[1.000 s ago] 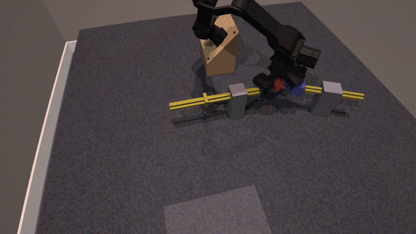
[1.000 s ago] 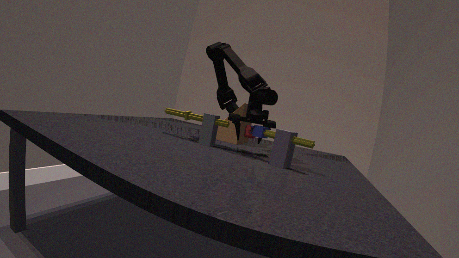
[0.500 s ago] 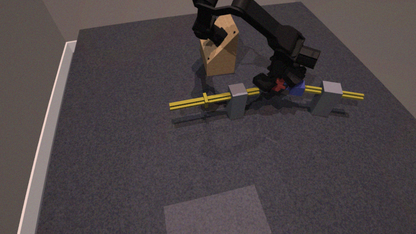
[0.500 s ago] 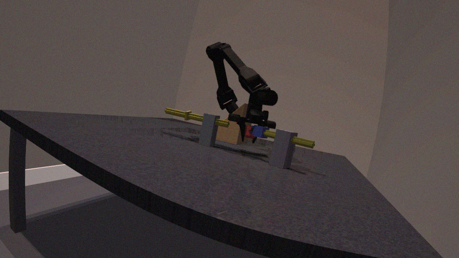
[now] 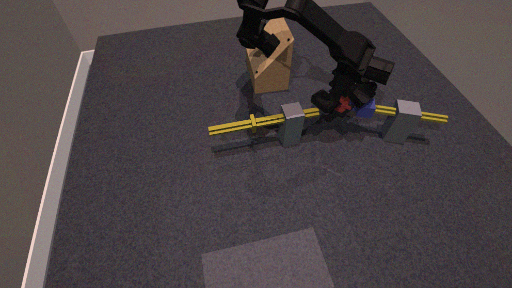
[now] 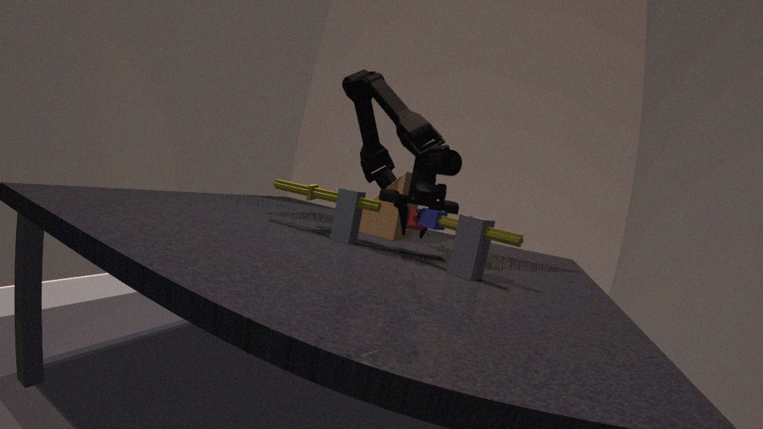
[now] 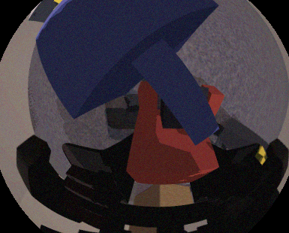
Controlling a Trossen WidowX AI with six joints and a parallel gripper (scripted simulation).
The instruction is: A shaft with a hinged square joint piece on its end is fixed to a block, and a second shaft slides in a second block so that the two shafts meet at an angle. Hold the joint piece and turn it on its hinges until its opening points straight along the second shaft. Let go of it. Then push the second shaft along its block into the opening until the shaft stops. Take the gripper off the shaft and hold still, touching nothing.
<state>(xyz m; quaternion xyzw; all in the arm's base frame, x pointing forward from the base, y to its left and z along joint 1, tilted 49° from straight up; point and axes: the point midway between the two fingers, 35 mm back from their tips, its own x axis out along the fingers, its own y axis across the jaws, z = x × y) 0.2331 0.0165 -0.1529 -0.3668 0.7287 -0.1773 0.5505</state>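
Observation:
The red square joint piece (image 5: 343, 104) (image 6: 414, 218) (image 7: 166, 153) hangs on the blue hinge block (image 5: 365, 109) (image 6: 430, 217) (image 7: 114, 43) at the end of the right yellow shaft (image 5: 434, 116) (image 6: 503, 236), which is fixed in the right grey block (image 5: 408, 118) (image 6: 471, 247). My gripper (image 5: 337, 107) (image 6: 412, 216) is shut on the red joint piece from above. The second yellow shaft (image 5: 241, 123) (image 6: 314, 192), with a small collar, sits in the left grey block (image 5: 292, 122) (image 6: 347, 221); its tip lies just left of the joint piece.
The arm's tan wooden base (image 5: 271, 62) (image 6: 385, 221) stands behind the shafts. A paler square patch (image 5: 264, 262) marks the table's front. A white rail (image 5: 56, 164) runs along the table's left edge.

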